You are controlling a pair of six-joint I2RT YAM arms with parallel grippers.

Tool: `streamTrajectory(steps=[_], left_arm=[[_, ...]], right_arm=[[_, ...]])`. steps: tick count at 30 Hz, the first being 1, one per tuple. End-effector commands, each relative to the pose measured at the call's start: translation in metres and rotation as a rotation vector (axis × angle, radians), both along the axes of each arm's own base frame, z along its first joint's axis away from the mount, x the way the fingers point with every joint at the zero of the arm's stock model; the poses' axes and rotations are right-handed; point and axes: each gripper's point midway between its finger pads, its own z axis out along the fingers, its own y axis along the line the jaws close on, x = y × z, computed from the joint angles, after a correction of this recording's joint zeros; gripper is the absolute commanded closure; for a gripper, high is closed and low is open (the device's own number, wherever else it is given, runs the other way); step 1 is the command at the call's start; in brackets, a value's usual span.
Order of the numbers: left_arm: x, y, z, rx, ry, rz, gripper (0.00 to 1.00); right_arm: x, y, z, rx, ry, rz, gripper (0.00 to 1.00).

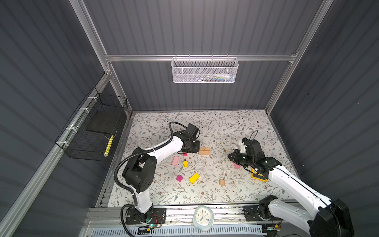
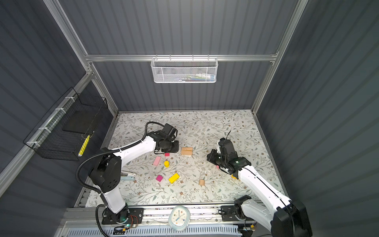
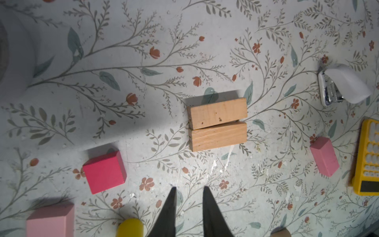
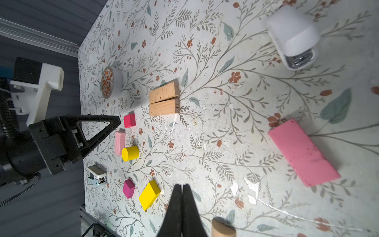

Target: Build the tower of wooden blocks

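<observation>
Wood blocks: two plain tan wooden bars are laid side by side, long faces touching, near the middle of the flowered table in both top views; no tower is stacked yet.
Loose pieces: a magenta wooden cube, a pale pink wooden bar, a short yellow wooden cylinder and a yellow wooden bar are scattered below and left of them.
Left gripper: the fingers are held narrowly apart with nothing between them; it is placed just left of the tan bars.
Right gripper: the tips are pressed together and empty, right of centre.
Step judged: the base seems laid, and a next block is to be fetched.
Doing it well: the jaws should be spread wide first. A bar is best pinched across its narrow sides and set crosswise, centred over the seam, so that neither tan bar is nudged.
Left wrist view alone: the gap between the left fingers is shown; from above it is hidden.
Right wrist view alone: a white tape roll beyond the left arm and stamped marks on the tan bars' ends are shown.
</observation>
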Motion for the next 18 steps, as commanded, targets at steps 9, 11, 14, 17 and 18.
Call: streamTrajectory(steps=[9,11,14,17,18], left_arm=[[0.002,0.003,-0.043,0.019,0.100,-0.006,0.84],[0.004,0.002,-0.049,0.020,0.111,-0.005,0.84],[0.004,0.000,-0.058,0.019,0.130,-0.002,0.85],[0.005,-0.003,-0.063,0.008,0.139,0.005,0.85],[0.005,-0.003,-0.064,0.007,0.140,0.007,0.86]], right_arm=[[0.033,0.033,-0.015,0.013,0.028,0.095,1.00],[0.037,0.037,-0.020,0.014,0.045,0.107,1.00],[0.043,0.042,-0.027,0.007,0.057,0.113,1.00],[0.042,0.051,-0.032,0.032,0.084,0.149,1.00],[0.043,0.052,-0.034,0.032,0.089,0.151,1.00]])
